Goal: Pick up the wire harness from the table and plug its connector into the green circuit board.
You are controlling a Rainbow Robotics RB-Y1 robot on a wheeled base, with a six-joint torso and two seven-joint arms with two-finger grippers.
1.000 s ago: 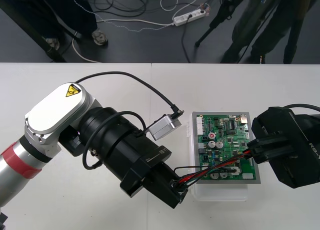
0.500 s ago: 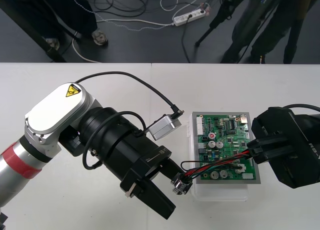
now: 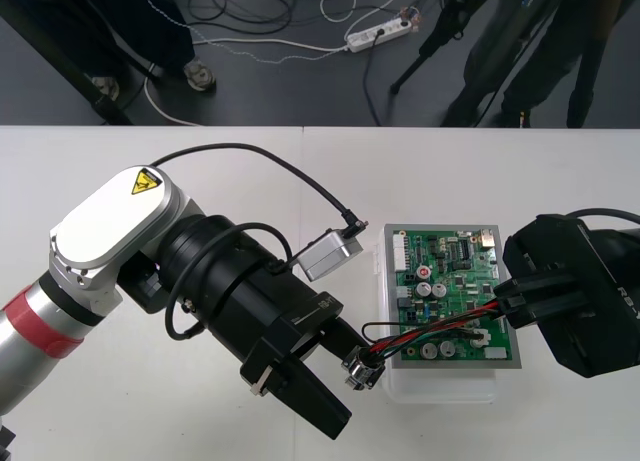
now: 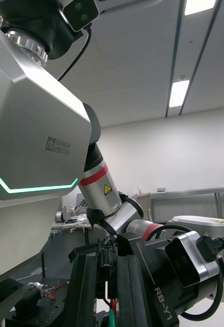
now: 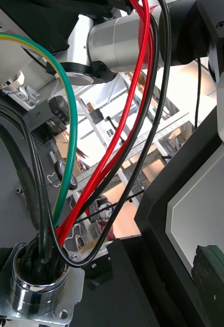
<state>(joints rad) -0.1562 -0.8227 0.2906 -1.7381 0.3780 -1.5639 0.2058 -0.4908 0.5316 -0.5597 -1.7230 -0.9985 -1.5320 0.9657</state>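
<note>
Your wire harness (image 3: 430, 333) is strung across the near half of the green circuit board (image 3: 445, 266), its long axis running roughly 8 to 2 o'clock. The round metal socket (image 3: 360, 368) is the 8 o'clock end, just off the near left corner of the white base (image 3: 440, 386). The black plug (image 4: 106, 263) is the 2 o'clock end, at the board's right edge, and the right gripper (image 3: 503, 309) is clamped on it. You can't tell whether it's seated. Your left gripper (image 3: 343, 386) is at the socket with its fingers spread wide, gripping nothing.
</note>
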